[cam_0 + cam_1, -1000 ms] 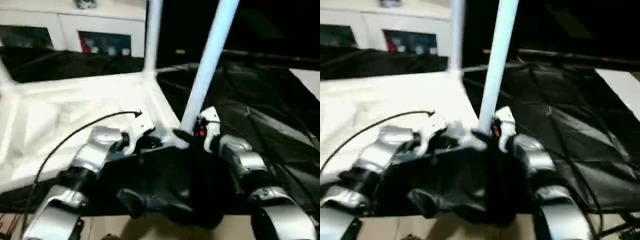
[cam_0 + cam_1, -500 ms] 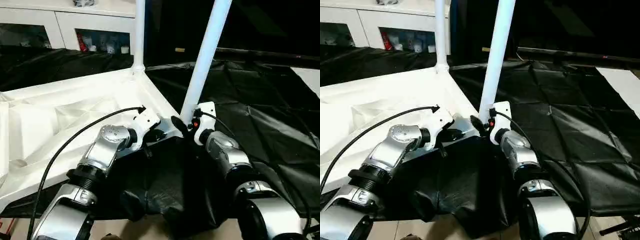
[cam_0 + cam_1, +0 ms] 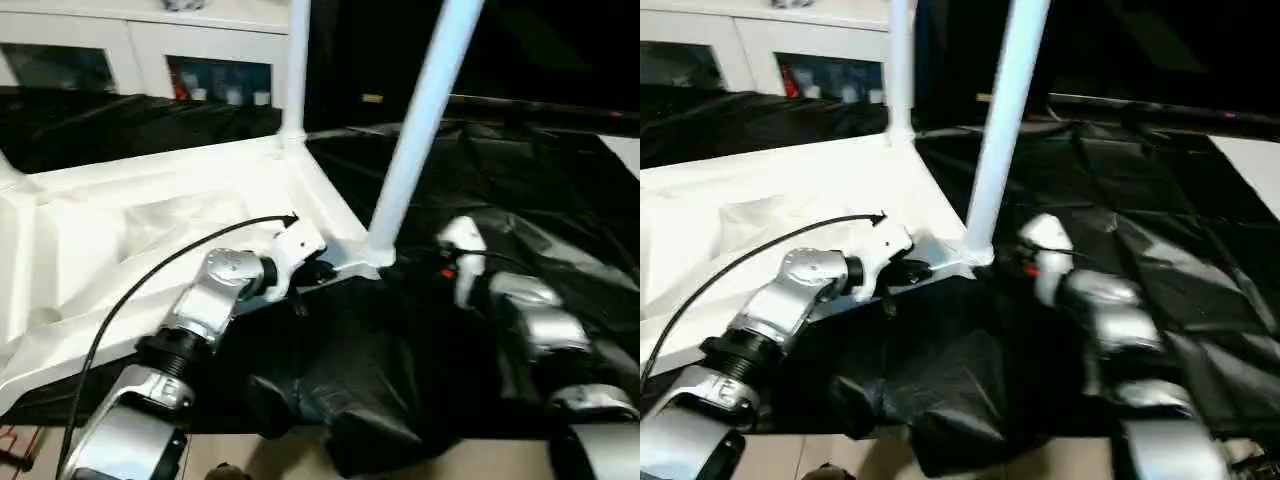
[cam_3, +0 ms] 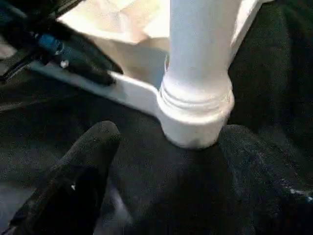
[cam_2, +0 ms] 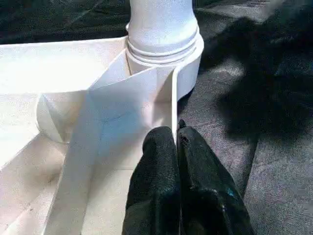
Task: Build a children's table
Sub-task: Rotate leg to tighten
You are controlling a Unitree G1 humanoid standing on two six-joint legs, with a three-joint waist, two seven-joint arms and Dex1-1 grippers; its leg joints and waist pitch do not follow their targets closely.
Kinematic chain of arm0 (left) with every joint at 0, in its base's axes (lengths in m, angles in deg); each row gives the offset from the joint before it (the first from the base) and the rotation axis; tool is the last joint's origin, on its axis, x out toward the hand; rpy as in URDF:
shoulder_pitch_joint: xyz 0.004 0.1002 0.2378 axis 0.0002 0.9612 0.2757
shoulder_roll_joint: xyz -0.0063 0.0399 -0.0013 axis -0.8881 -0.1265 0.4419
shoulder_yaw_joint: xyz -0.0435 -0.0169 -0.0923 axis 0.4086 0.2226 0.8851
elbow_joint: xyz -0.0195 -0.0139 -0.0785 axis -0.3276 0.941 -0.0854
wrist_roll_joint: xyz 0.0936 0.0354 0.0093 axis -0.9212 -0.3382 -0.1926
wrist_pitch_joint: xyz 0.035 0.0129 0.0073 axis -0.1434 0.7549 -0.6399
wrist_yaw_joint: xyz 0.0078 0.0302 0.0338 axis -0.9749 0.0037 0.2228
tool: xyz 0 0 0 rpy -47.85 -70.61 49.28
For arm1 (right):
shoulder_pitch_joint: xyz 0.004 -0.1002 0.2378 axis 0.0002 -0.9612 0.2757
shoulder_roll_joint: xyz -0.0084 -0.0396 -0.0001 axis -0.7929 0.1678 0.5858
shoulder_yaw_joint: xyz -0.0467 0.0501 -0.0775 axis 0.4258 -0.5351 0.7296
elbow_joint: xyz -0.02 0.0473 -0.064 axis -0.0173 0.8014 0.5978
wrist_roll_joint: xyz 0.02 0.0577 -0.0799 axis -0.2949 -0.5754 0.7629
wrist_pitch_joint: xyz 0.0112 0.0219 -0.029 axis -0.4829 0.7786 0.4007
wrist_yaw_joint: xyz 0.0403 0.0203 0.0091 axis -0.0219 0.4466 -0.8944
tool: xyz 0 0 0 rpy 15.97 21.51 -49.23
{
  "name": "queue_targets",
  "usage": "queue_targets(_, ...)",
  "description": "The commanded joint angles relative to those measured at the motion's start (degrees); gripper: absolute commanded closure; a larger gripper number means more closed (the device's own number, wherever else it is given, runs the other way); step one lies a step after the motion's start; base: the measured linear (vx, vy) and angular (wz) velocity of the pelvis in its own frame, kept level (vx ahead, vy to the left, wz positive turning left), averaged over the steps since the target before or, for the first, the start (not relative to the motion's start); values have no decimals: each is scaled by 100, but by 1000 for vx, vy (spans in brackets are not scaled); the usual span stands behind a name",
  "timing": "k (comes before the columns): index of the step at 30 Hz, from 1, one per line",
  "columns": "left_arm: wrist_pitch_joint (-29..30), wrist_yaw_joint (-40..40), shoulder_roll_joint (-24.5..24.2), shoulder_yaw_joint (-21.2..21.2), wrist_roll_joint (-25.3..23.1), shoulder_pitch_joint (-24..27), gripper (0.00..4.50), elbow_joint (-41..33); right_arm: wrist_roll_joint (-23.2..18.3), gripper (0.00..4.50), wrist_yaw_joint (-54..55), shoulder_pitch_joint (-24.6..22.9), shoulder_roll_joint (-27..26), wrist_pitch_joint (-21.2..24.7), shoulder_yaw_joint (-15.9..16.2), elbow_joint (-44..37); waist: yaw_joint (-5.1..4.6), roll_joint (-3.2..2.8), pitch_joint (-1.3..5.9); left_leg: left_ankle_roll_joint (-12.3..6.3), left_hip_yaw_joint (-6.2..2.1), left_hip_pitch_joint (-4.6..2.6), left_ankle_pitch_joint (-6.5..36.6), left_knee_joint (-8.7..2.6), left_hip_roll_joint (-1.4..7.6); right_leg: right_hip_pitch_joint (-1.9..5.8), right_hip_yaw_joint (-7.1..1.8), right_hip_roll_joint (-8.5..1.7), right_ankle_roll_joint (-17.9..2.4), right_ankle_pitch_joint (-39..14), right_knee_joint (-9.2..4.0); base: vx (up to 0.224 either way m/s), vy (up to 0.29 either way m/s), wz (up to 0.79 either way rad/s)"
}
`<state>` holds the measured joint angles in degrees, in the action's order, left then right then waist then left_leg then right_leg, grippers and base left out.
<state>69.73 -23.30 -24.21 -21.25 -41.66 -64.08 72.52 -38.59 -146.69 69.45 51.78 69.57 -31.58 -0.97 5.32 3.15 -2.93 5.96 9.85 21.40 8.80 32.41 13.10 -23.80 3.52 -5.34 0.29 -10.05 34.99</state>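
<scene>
- While the left gripper [image 5: 177, 147] pinches the tabletop [image 3: 150, 220] rim beside the near leg [image 3: 420, 120], slippage could rock the upturned table.
- Right gripper [image 4: 161, 161], jaws spread empty before that leg's socket [image 4: 195, 122], may nudge a possibly half-seated leg.

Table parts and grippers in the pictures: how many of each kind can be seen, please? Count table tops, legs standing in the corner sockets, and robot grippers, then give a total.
Table tops: 1, the white table top, lying underside up.
Legs standing in sockets: 2, the near leg and the far leg.
Robot grippers: 2, the left gripper and the right gripper.
Total: 5
</scene>
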Motion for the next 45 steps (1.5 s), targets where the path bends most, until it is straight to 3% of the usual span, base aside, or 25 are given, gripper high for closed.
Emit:
queue_targets(1, -235, -89, 14, 65, 141, -127, 450, -85, -118, 84, -162, 2, 124, 82, -43, -125, 29, 66, 385, -446, 90, -29, 1209, -286, -24, 347, -154, -191, -1250, -1086, -414, 0, 0, 0)
queue_targets(6, -280, -246, -27, 16, 200, -56, 450, -186, -199, 84, -124, 20, 221, -18, -154, -117, 18, 65, 396, -451, 90, -37, 1161, -274, -18, 331, -152, -196, -1285, -1086, -402, 0, 0, 0)
queue_targets(13, -689, -1624, -533, -515, 353, 346, 450, -836, -244, 84, -426, -170, 95, 186, 72, -616, 61, 21, 407, -513, 95, -46, 971, -273, 15, 333, -150, -174, -1450, -561, -322, 0, 0, 0)
queue_targets(15, -690, -1507, -553, -500, 281, 340, 450, -797, -257, 84, -471, -202, 88, 210, 105, -677, 107, -1, 405, -509, 114, -80, 1043, -264, 37, 303, -153, -163, -1502, -488, -315, 0, 0, 0)
queue_targets(19, -580, -1076, -511, -245, 231, 320, 450, -662, -258, 84, -263, -264, -42, 166, 167, -793, 115, 9, 376, -260, 112, -84, 1402, -302, 22, 292, -157, -194, -1327, -1075, -373, 0, 0, 0)
queue_targets(20, -651, -1020, -524, -219, 217, 321, 423, -632, -247, 81, -227, -299, -77, 156, 189, -860, 112, 23, 375, -216, 105, -82, 1469, -308, 18, 297, -161, -200, -1232, -1248, -397, 0, 0, 0)
queue_targets(23, -709, -1075, -643, -289, 199, 380, 395, -683, -227, 80, -188, -421, -149, 202, 239, -1067, 115, 34, 375, -171, 89, -65, 1485, -320, 12, 297, -162, -211, -1060, -1468, -419, 0, 0, 0)
queue_targets(27, -753, -1027, -748, -360, 108, 424, 382, -640, -225, 80, -75, -500, -285, 173, 289, -1185, 86, 26, 382, -136, 79, -43, 1439, -325, 9, 297, -158, -204, -1036, -1380, -398, 0, 0, 0)
queue_targets(32, -719, -947, -783, -380, 24, 410, 382, -534, -209, 80, 35, -516, -354, 118, 339, -1215, 60, 3, 387, -146, 87, -59, 1355, -316, 12, 296, -160, -191, -1163, -1096, -373, 0, 0, 0)
queue_targets(40, -514, -994, -680, -382, 143, 316, 382, -335, -199, 80, 69, -551, -381, 164, 350, -1285, 57, 19, 374, -114, 86, -70, 1528, -322, 6, 291, -164, -204, -1082, -1451, -410, 0, 0, 0)
queue_targets(41, -461, -1037, -677, -386, 152, 305, 410, -327, -205, 80, 67, -552, -380, 169, 363, -1288, 53, 19, 371, -114, 87, -65, 1518, -322, 4, 292, -165, -200, -1084, -1431, -410, 0, 0, 0)
queue_targets(45, -259, -1188, -706, -385, 203, 263, 430, -330, -145, 80, 89, -494, -370, 130, 448, -1219, 63, 8, 373, -116, 82, -66, 1485, -323, 2, 294, -164, -207, -1075, -1458, -412, 0, 0, 0)
